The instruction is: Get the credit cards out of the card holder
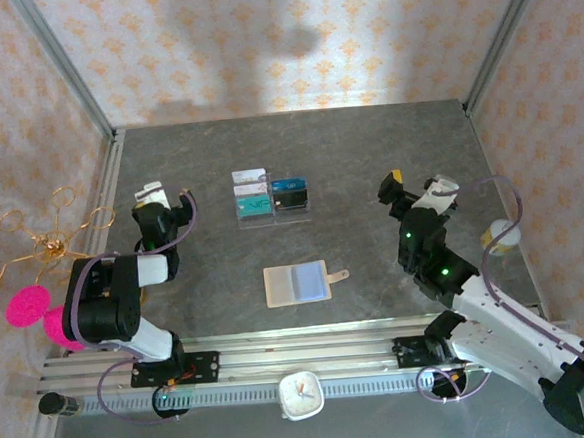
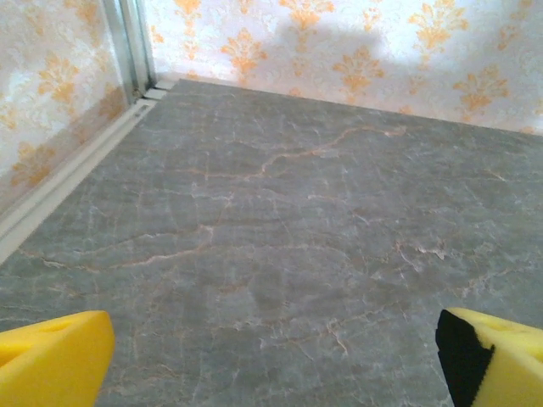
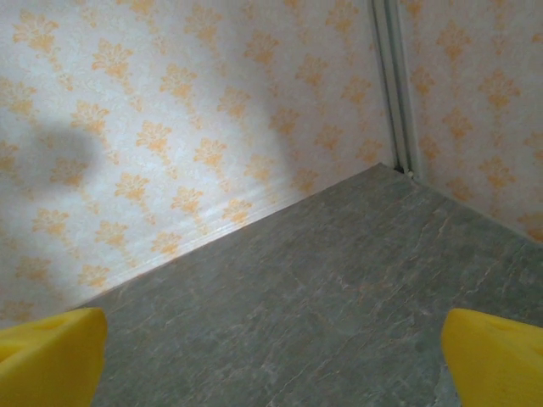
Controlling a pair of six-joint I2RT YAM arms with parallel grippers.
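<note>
The beige card holder (image 1: 279,286) lies open and flat in the middle of the table, snap tab to the right. A pale blue-grey panel covers its right half; I cannot tell whether that is a card or lining. Several credit cards (image 1: 254,193), white, teal and dark blue, lie in a clear tray behind it. My left gripper (image 1: 162,200) hovers at the table's left, well away from the holder, and my right gripper (image 1: 415,182) at the right. In the left wrist view the left gripper (image 2: 271,365) is open over bare table. The right gripper (image 3: 271,360) is open too, nothing between its yellow fingertips (image 3: 49,356).
The clear acrylic tray (image 1: 272,216) stands behind the holder. A gold wire ornament (image 1: 45,241) and pink discs (image 1: 27,306) sit outside the left wall. A white clock (image 1: 301,394) rests on the front rail. A white and yellow object (image 1: 501,234) is at the right edge.
</note>
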